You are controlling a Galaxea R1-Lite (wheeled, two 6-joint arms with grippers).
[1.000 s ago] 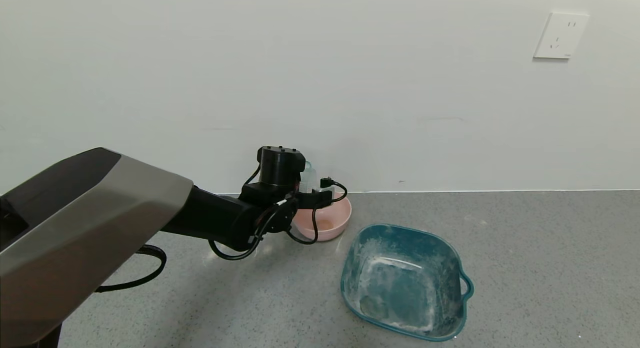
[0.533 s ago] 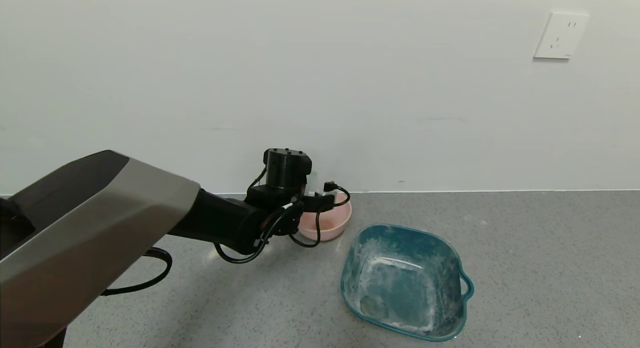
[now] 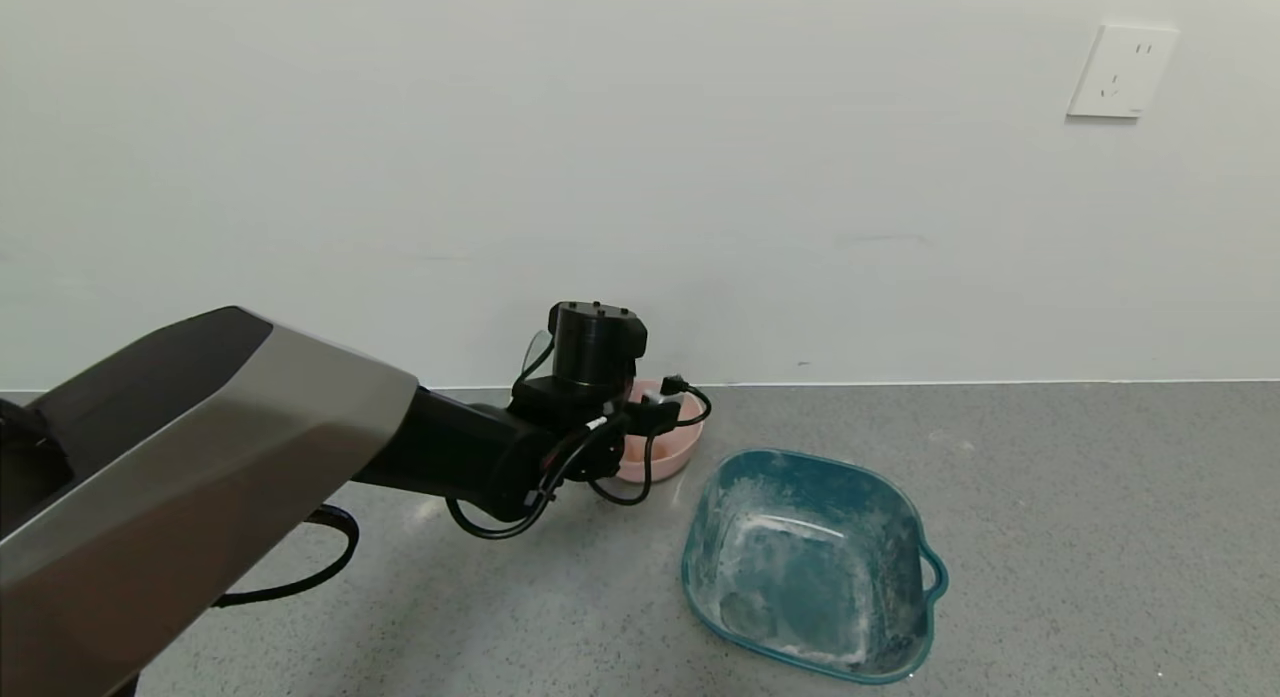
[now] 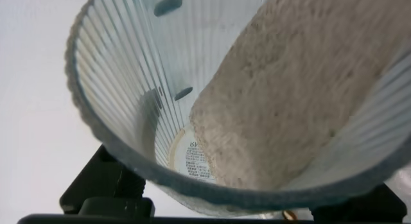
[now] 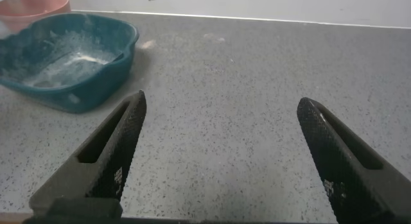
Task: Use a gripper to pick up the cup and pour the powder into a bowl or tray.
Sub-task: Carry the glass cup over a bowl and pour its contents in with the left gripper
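My left gripper (image 3: 640, 407) hangs over the near left rim of the small pink bowl (image 3: 672, 455) by the wall. It is shut on the ribbed translucent cup (image 4: 122, 89), which fills the left wrist view and lies tilted on its side. Whitish powder (image 4: 289, 89) lies as a long heap along the cup's wall, reaching toward the rim. In the head view the black wrist hides nearly all of the cup; only a thin translucent edge (image 3: 533, 349) shows. My right gripper (image 5: 221, 153) is open and empty, low over the grey surface, out of the head view.
A larger teal tub with a handle (image 3: 692, 557), dusted white inside, sits to the right and nearer than the bowl; it also shows in the right wrist view (image 5: 125, 41). The pink bowl's rim (image 5: 32, 2) shows there too. The white wall stands right behind the bowl.
My left arm has moved right, bringing the gripper farther over the pink bowl. The cup, seen beside the wrist a second ago, is now hidden behind it.
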